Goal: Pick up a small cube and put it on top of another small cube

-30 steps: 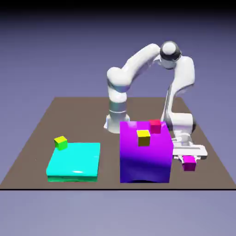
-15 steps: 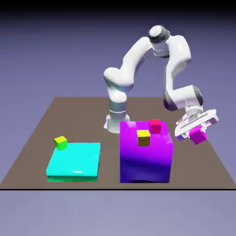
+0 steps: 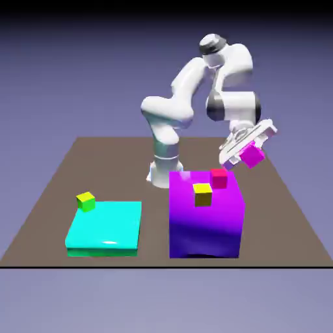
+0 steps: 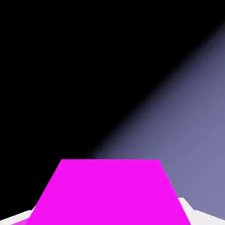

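1. The tool [image 3: 249, 151] is closed on the magenta cube [image 3: 252, 155] and holds it in the air, tilted, above the counter [image 3: 58, 195].
2. The magenta cube hangs up and toward the exterior view's right of the big purple block [image 3: 205, 214], higher than the block's top face and touching nothing but the tool.
3. On the block's top, a crimson-red cube [image 3: 219, 177] sits near the back edge and a yellow cube [image 3: 203, 194] sits nearer the front; the two stand close, corner to corner.
4. A flat cyan slab [image 3: 105, 226] lies to the exterior view's left of the block, with a strip of bare counter between them.
5. A yellow-green cube [image 3: 86, 201] rests on the slab, near its far left corner.
6. Bare counter runs along the exterior view's right edge beside the block.
7. In the hand view the magenta cube [image 4: 110, 191] fills the lower middle, with white finger parts showing on either side; beyond it are only black and blue-violet backdrop.
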Robot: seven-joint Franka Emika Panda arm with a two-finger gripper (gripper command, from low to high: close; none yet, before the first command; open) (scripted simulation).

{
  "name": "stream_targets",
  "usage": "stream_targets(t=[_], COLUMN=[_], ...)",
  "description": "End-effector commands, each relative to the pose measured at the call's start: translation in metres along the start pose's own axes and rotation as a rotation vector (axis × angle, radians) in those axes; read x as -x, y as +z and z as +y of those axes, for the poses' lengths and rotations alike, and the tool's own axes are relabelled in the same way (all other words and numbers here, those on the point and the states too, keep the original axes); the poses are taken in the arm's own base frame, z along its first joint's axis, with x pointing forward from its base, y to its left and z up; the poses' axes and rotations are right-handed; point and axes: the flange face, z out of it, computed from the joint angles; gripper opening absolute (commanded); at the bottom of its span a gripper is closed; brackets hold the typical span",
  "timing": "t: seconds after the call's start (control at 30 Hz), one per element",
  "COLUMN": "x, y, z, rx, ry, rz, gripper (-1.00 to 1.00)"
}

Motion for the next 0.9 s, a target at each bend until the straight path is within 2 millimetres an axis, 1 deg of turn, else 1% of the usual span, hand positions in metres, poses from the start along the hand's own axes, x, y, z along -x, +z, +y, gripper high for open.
stream_targets(t=[0.0, 0.3, 0.47, 0.5, 0.53, 0.73, 0.77, 0.8, 0.83, 0.87], x=[-0.008, -0.083, -0.07, -0.069, -0.069, -0.064, -0.064, -0.064, -0.064, -0.064], y=[-0.005, -0.055, -0.079, -0.081, -0.081, -0.034, -0.033, -0.033, -0.033, -0.04], z=[-0.001, -0.017, 0.016, 0.019, 0.019, 0.049, 0.049, 0.049, 0.049, 0.044], rx=[0.004, 0.053, 0.163, 0.171, 0.171, 0.17, 0.17, 0.17, 0.17, 0.17], ry=[-0.021, -0.191, -0.696, -0.75, -0.75, -0.75, -0.75, -0.75, -0.75, -0.752], rz=[-0.006, -0.023, -0.145, -0.157, -0.157, -0.157, -0.157, -0.157, -0.157, -0.156], gripper=[-1.0, -1.0, -1.0, -1.0, -1.0, -1.0, -1.0, 1.0, 1.0, 1.0])
